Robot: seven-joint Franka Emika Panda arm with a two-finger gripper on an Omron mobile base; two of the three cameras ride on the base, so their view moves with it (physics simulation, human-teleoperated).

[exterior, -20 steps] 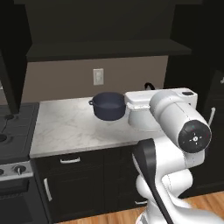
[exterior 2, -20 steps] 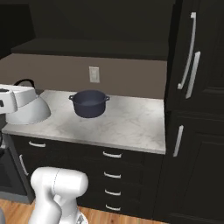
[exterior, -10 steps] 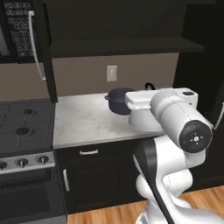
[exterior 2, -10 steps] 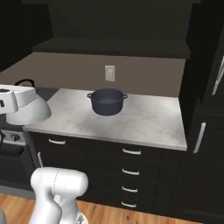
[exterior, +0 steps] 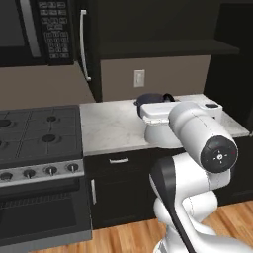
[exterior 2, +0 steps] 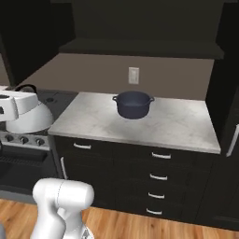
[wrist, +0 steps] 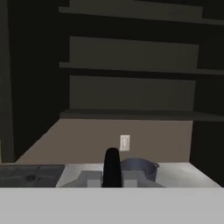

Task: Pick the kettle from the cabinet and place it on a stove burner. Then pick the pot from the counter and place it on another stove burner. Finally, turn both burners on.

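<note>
One squat white kettle [exterior 2: 25, 116], black arched handle.

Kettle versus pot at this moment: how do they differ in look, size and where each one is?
The kettle is pale white-silver and dome-shaped; the pot is dark blue-grey, round and open-topped. The kettle has one black arched handle over its top; the pot has two small loop handles at its rim. The kettle is carried up at the arm's end, off any surface, while the pot stands on the counter below the wall outlet. Both sit upright.
</note>
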